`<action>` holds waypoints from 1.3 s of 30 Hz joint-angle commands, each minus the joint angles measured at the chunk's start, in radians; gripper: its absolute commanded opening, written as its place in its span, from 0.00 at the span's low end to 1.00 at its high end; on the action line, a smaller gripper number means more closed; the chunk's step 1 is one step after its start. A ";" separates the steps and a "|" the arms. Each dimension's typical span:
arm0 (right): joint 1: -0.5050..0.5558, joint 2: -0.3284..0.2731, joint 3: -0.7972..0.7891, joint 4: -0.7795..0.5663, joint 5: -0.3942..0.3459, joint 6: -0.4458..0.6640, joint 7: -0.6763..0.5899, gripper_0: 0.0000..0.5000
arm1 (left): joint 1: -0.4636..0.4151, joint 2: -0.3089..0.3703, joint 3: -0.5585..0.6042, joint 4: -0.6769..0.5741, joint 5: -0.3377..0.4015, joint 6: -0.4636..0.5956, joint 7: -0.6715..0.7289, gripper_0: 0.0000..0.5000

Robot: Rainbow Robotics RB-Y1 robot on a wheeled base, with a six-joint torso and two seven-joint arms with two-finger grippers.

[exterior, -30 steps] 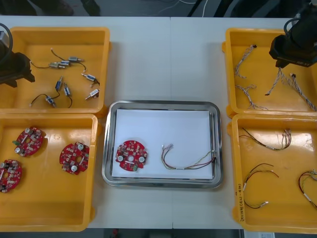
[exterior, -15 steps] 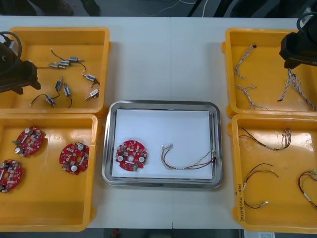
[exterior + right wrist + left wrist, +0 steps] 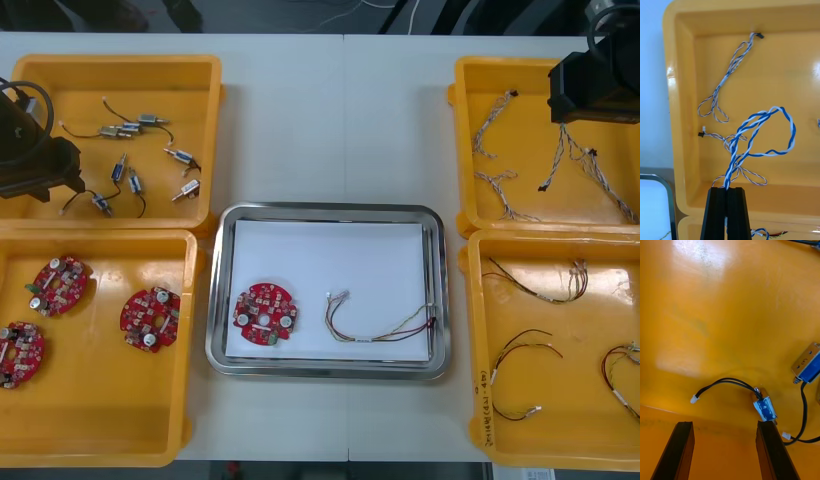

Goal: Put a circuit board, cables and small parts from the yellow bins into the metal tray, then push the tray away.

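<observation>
- Pinching a twisted blue and white cable [image 3: 752,127], the right gripper [image 3: 727,189] has its two black fingers pressed nearly together, with only the cable's width between them.
- The cable rises from the fingertips in a loop above the floor of the far right yellow bin [image 3: 462,150]. Part of it below the fingertips shows between and beside the fingers.
- In the front view the right arm [image 3: 595,80] covers its own fingers, so only the cable's strands show, dangling beneath it over that bin.
- More blue and white cables [image 3: 726,82] lie loose on the bin floor; one at the edge of the right wrist view is cut off.
- The left gripper [image 3: 724,423] stands wide open and grips nothing, low over the floor of the far left yellow bin [image 3: 120,62].
- A small metal part [image 3: 763,408] with a black lead lies at the tip of one finger; whether they touch cannot be told.
- Another small part [image 3: 807,363] is cut off at the edge of the left wrist view.
- The metal tray [image 3: 325,210], white inside, sits between the bins and holds a circuit board [image 3: 265,312] and a red and yellow cable [image 3: 380,322], lying apart.
- The near left bin [image 3: 195,300] holds three boards, the outermost partly cut off.
- The near right bin [image 3: 470,300] holds thin cables, one running out of frame.
</observation>
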 commanded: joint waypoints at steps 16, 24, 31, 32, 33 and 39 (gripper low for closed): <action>0.134 -0.133 0.244 -0.329 -0.295 0.005 0.025 0.00 | -0.047 -0.071 -0.022 0.031 -0.006 -0.074 -0.023 0.96; 0.134 -0.207 0.341 -0.393 -0.419 0.005 0.019 0.00 | -0.047 -0.079 -0.083 0.034 0.000 -0.112 -0.001 0.97; 0.136 -0.221 0.370 -0.421 -0.487 0.005 0.020 0.00 | -0.046 -0.082 -0.117 0.036 -0.002 -0.118 0.003 0.96; 0.137 -0.224 0.371 -0.422 -0.498 0.005 0.023 0.00 | -0.046 -0.082 -0.119 0.039 -0.002 -0.120 0.003 0.97; 0.139 -0.227 0.373 -0.425 -0.502 0.005 0.025 0.00 | -0.047 -0.082 -0.119 0.040 -0.003 -0.120 0.003 0.97; 0.156 -0.241 0.408 -0.470 -0.508 0.005 0.023 0.00 | -0.046 -0.082 -0.134 0.051 -0.002 -0.130 0.002 0.84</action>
